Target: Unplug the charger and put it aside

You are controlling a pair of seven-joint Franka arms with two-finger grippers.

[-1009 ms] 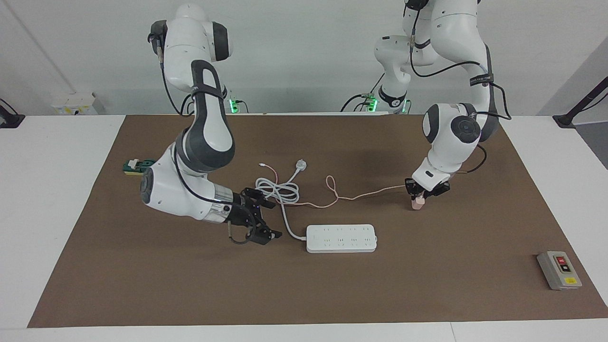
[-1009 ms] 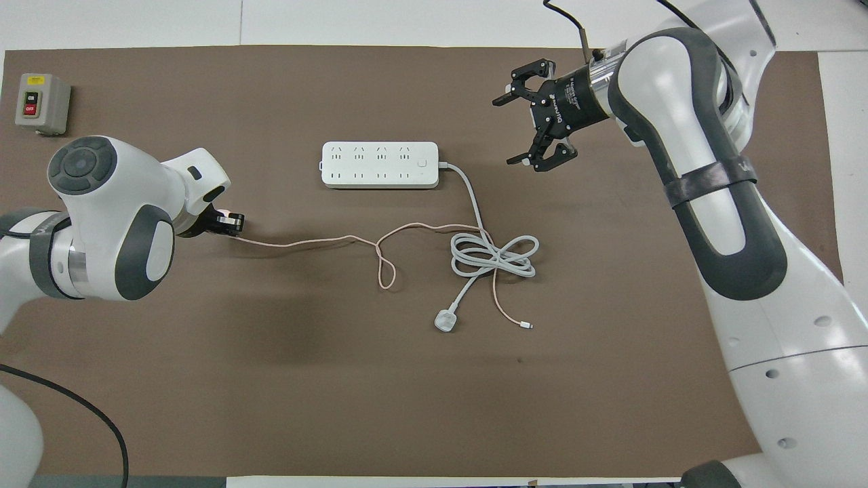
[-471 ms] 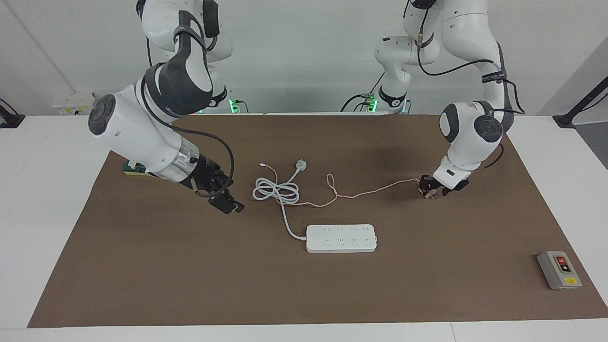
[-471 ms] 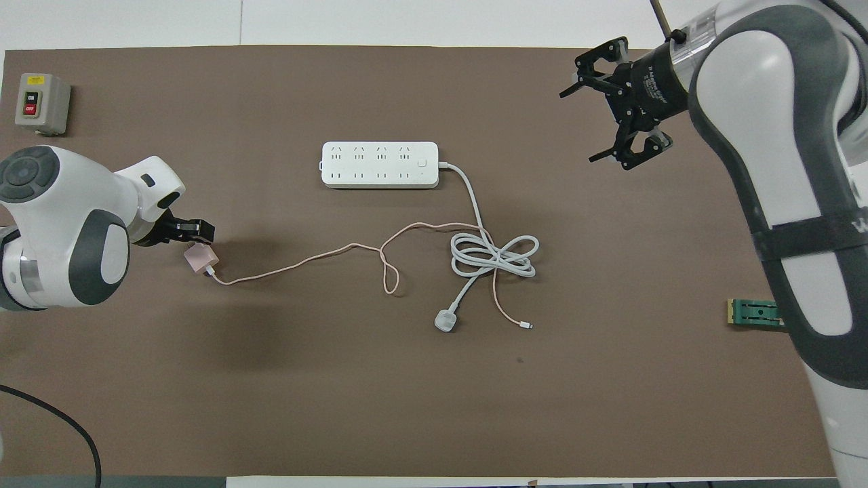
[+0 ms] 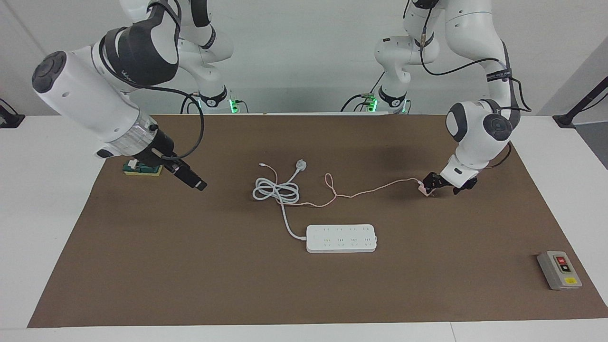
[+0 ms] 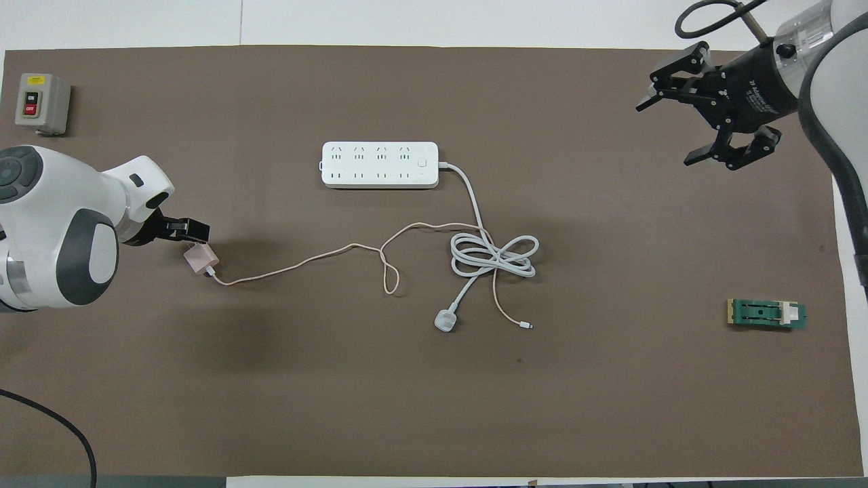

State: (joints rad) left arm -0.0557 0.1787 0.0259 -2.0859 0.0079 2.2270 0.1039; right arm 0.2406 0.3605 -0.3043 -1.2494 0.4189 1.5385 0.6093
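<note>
Facing view: my left hand (image 5: pixel 439 183) has let go of the charger (image 5: pixel 422 189). A second ago it was pinching the pink cube above the bench (image 5: pixel 142 285); now the cube lies on the brown mat, toward the left arm's end from the power strip (image 5: pixel 341 238) and nearer to the robots than it. The hand is just beside the cube; from here I cannot tell if a finger still touches it. The pink cable (image 5: pixel 370 191) trails from the charger back toward the coiled white cord (image 5: pixel 277 190) and stays slack. The strip's sockets look bare, so I judge unplugging done and the placing all but done.

My right hand (image 5: pixel 190 178) has pulled up and away from the strip; a second ago it hung low beside the strip's cord end, and now it is over the mat near the green block (image 5: pixel 141 167). I cannot read its fingers from this side.

Overhead view: the charger (image 6: pixel 201 259) lies flat, well clear of the power strip (image 6: pixel 380 165), with the left hand (image 6: pixel 186 232) just beside it; I cannot say whether its fingers are apart. The right hand (image 6: pixel 705 122) shows its fingers spread and holding nothing, off the strip's cord end. My read: it is retreating, its bracing job over.

Containers: none on the bench. The nearest to one are the strip's sockets, all vacant as far as I can see. The switch box (image 6: pixel 42 103) sits untouched at the mat's corner.
</note>
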